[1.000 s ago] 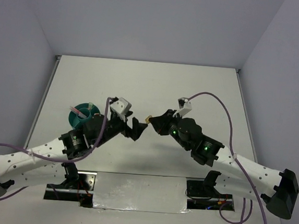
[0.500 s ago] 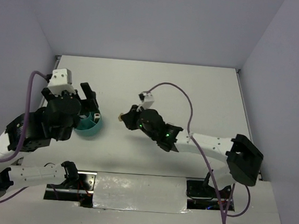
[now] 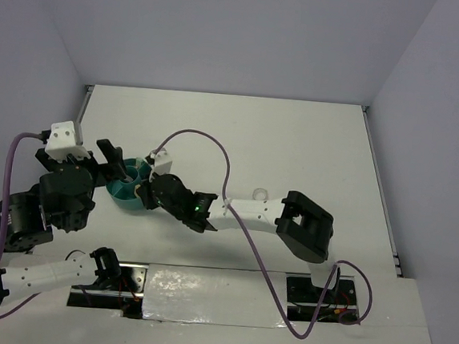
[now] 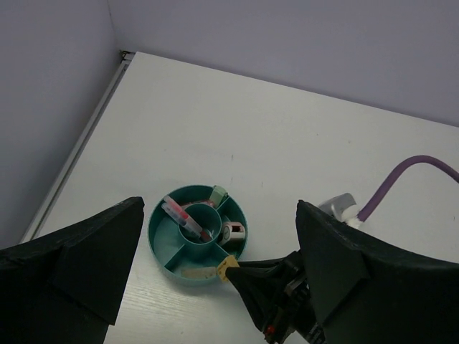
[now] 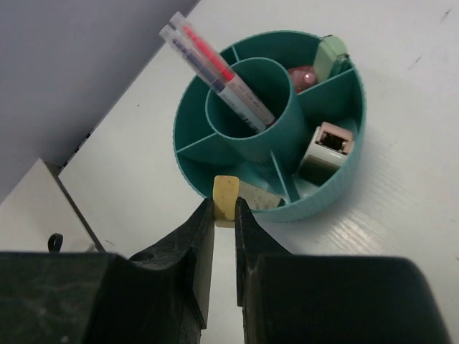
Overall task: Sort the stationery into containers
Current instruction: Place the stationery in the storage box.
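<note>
The round teal organizer stands at the table's left. Two pens lean in its centre cup. A mint-green tube, a pink stick, a pink-white clip and a pale flat block lie in its outer compartments. My right gripper is shut on the tan nub, held at the organizer's near rim. My left gripper hangs open above the organizer, holding nothing. A clear tape ring lies on the table to the right.
The right arm stretches across the table's middle with its purple cable looping above it. A raised edge borders the table on the left, close to the organizer. Grey walls surround the table.
The right arm has reached far left, carrying the tan nub from the table's middle to the organizer's rim. The left arm has swung back left and now hangs over the organizer.
</note>
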`<state>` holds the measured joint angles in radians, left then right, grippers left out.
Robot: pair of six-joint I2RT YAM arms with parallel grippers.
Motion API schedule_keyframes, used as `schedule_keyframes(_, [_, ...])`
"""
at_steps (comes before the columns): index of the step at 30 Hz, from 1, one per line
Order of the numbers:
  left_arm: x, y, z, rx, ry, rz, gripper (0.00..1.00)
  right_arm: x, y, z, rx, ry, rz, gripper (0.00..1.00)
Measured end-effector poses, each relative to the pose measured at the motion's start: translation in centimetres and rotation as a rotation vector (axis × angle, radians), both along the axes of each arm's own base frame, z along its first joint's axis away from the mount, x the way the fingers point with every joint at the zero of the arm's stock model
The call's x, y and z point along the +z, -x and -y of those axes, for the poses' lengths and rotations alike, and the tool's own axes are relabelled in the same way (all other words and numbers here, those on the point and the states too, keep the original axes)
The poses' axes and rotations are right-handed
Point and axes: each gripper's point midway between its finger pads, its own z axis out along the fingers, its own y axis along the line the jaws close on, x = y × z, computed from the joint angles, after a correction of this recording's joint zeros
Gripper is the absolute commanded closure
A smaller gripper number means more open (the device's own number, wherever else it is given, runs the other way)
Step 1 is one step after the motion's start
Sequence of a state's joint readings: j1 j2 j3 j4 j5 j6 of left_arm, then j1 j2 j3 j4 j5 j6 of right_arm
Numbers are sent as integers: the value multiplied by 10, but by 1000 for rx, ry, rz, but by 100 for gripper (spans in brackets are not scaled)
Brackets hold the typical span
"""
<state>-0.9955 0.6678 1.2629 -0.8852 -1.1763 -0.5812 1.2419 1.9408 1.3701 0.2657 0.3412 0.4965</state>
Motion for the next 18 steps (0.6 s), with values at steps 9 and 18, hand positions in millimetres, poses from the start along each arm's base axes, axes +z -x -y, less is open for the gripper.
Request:
schedule_keyframes(9, [-8, -3, 6, -9, -14, -10, 1, -9, 2, -18, 21, 34, 20, 99])
schedule_keyframes(18, [-9, -3, 6, -24, -19, -9, 1, -13, -4, -34, 25, 52, 34, 95])
